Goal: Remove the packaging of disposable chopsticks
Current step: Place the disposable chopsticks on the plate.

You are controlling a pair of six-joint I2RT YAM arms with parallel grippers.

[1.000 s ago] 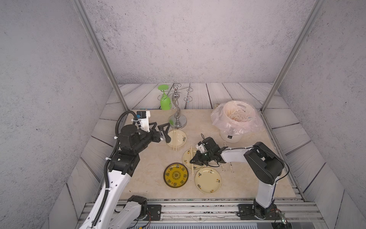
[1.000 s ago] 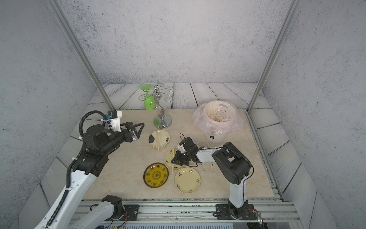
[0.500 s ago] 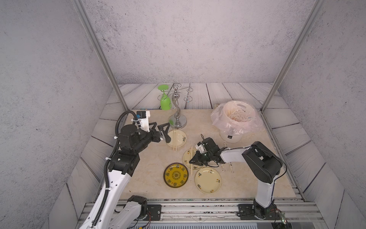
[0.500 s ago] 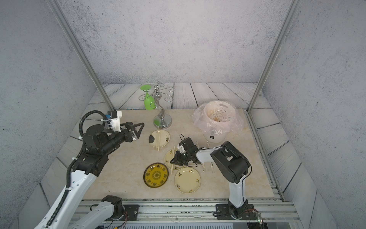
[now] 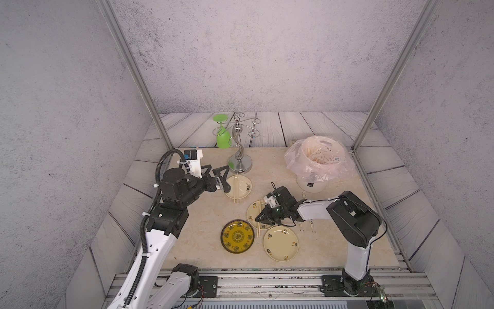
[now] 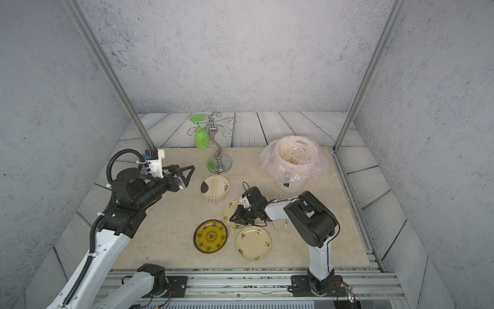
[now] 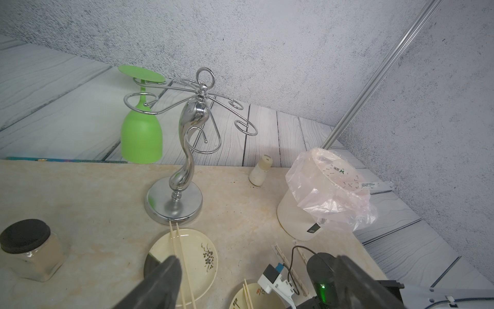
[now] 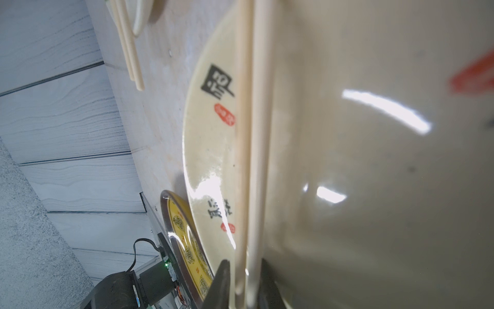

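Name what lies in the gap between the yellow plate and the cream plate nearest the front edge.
The tips of one unwrapped pair of chopsticks reach into that gap, as both top views show.

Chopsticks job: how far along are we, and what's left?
Done: bare chopsticks lie across the far plate. In hand: the right gripper has its jaws either side of a second bare pair on the middle plate. To do: wrapped pairs lie on the table by the right arm; the left gripper is open.

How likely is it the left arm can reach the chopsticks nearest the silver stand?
Probably yes: its open pincer hovers over the edge of their plate, nothing between it and the chopsticks.
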